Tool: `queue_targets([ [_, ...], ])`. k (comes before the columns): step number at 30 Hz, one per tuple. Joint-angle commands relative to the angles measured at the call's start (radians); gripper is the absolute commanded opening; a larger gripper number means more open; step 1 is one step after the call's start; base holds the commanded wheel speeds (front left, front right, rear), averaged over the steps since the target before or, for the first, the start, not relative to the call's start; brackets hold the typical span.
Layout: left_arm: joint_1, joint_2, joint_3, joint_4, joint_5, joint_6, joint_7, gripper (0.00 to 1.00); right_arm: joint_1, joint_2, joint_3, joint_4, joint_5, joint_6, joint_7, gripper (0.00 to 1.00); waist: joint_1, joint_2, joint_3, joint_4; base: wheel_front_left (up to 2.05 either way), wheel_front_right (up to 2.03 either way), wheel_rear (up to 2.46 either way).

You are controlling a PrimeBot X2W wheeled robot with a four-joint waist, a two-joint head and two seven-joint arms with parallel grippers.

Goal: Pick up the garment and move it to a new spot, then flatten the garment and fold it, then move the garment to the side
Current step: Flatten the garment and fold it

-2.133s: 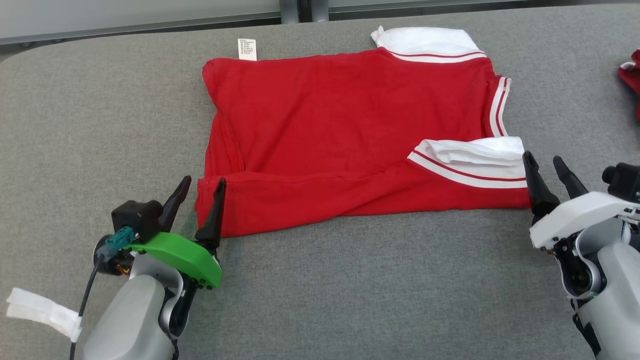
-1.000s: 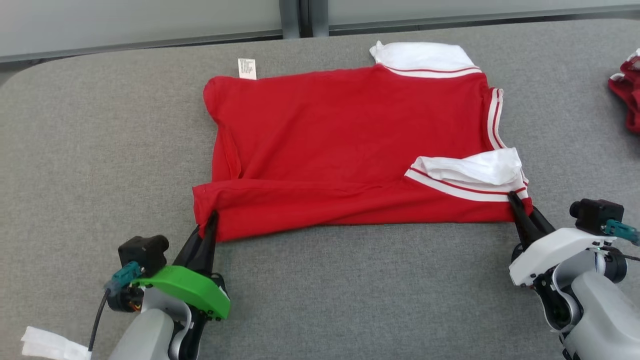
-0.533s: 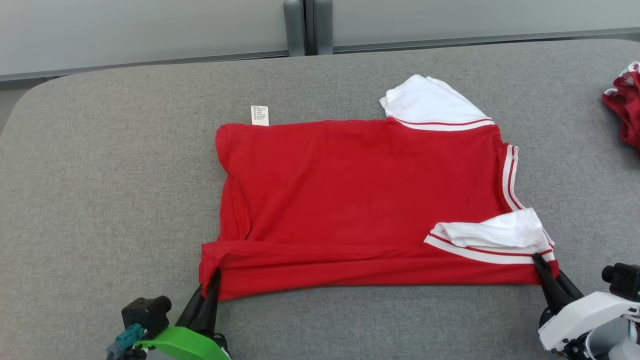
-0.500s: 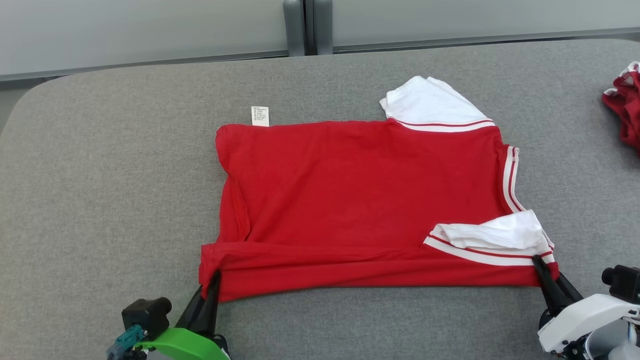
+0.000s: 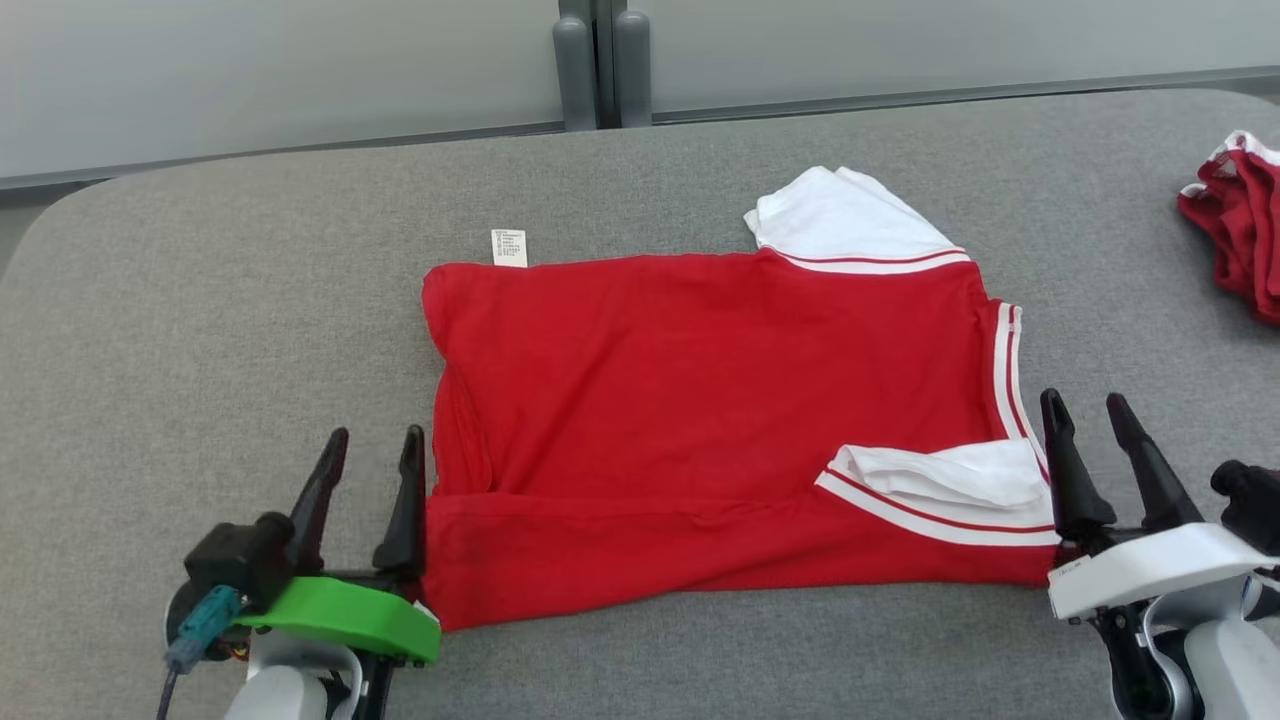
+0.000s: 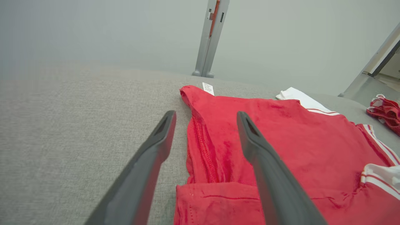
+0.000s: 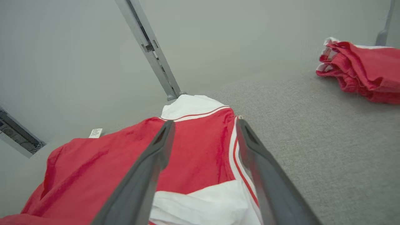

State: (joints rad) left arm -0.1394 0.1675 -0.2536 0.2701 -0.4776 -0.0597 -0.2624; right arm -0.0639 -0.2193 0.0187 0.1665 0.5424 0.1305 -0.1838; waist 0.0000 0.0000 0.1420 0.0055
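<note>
The garment (image 5: 700,400) is a red shirt with white sleeves and striped trim, lying flat on the grey table (image 5: 200,330). Its near edge is folded over, and a white label sticks out at the far left corner. My left gripper (image 5: 371,448) stands open at the shirt's near left corner, holding nothing; the left wrist view shows the red cloth (image 6: 281,131) under and beside its right finger. My right gripper (image 5: 1085,412) stands open at the near right corner, over the white near sleeve (image 7: 203,203).
A second red and white garment (image 5: 1235,230) lies bunched at the table's far right, also seen as a pile (image 7: 359,72) from the right wrist. A grey post (image 5: 592,60) and pale wall stand behind the table's far edge.
Both grippers were shut on the shirt's near corners and dragging it toward me; they have now opened and let go. The head camera has also shifted.
</note>
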Motion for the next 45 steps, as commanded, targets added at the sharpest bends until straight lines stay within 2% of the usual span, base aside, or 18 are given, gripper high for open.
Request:
queue_targets([
  [1,-0.019,-0.008,0.028,-0.023,0.019,0.008,-0.002,1.0,-0.016,0.01,-0.005,-0.02,-0.018,0.0,-0.016,1.0,0.0,0.0,-0.007,-0.004,0.0,0.0,0.0],
  [9,-0.026,-0.023,0.143,-0.11,0.118,0.003,-0.001,1.0,-0.035,0.041,-0.027,-0.106,-0.152,0.0,-0.066,1.0,0.0,0.0,-0.031,-0.006,0.0,0.0,0.0],
  [18,0.042,-0.011,0.236,-0.144,0.17,-0.016,-0.001,1.0,0.028,0.045,-0.059,-0.152,-0.203,0.0,-0.079,1.0,0.0,0.0,-0.058,0.003,0.0,0.0,0.0],
  [30,0.109,-0.037,0.261,-0.097,0.191,-0.045,-0.001,1.0,0.12,0.055,-0.049,-0.159,-0.24,0.0,-0.077,1.0,0.0,0.0,-0.096,0.02,0.0,0.0,0.0],
  [45,0.122,-0.05,0.266,-0.064,0.214,-0.062,-0.001,1.0,0.141,0.059,-0.027,-0.13,-0.253,0.0,-0.074,1.0,0.0,0.0,-0.115,0.025,0.0,0.0,0.0],
])
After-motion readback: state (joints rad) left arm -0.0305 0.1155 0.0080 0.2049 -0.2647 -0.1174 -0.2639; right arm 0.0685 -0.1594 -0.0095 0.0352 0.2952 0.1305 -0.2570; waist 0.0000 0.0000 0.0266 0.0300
